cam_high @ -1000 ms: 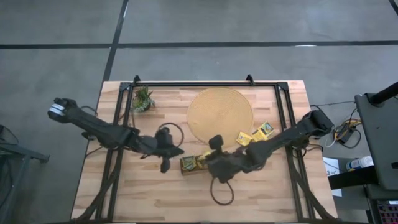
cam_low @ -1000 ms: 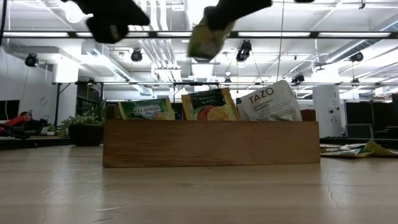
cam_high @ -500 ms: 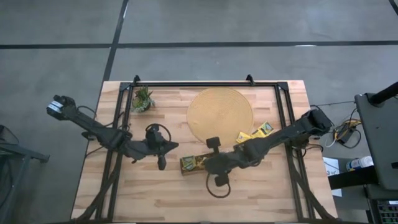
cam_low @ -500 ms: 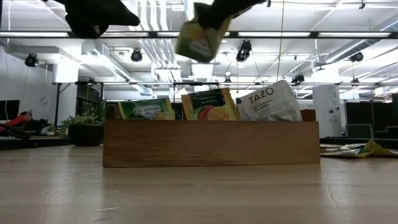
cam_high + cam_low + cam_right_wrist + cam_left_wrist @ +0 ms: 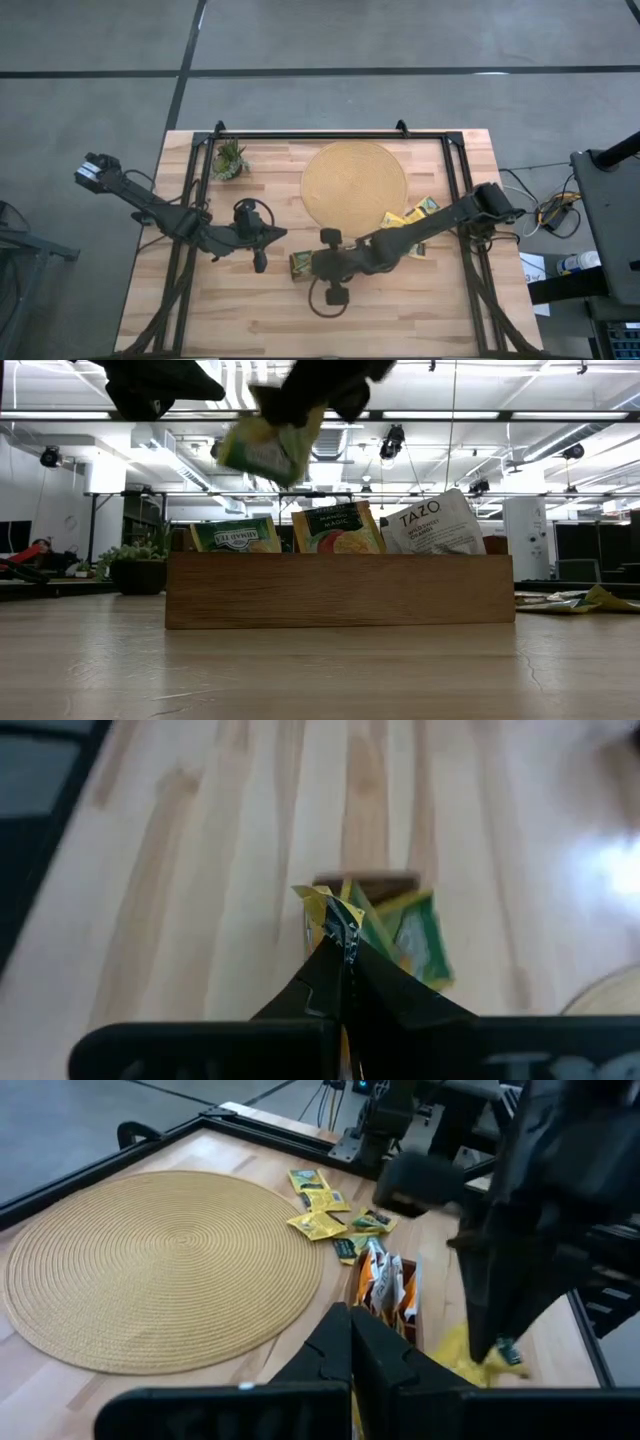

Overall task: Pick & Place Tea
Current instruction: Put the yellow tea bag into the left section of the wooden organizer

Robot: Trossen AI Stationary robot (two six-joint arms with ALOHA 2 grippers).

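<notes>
The right gripper [image 5: 340,952] has swung left, pinching a yellow tea sachet [image 5: 262,448] above the tray [image 5: 340,590]; that corner-only hold may slip. The left gripper [image 5: 352,1342] hangs shut, empty.

Wooden table [image 5: 400,310], pale planks, bordered by a black metal frame [image 5: 330,135]. Round woven mat [image 5: 354,184], straw-coloured, lying flat toward the table's far side, centre-right. Small green spiky plant [image 5: 230,160] in a pot near the far left corner, well apart from the mat. Oblong wooden tray [image 5: 340,590], brown, standing just beside the mat's near edge.
</notes>
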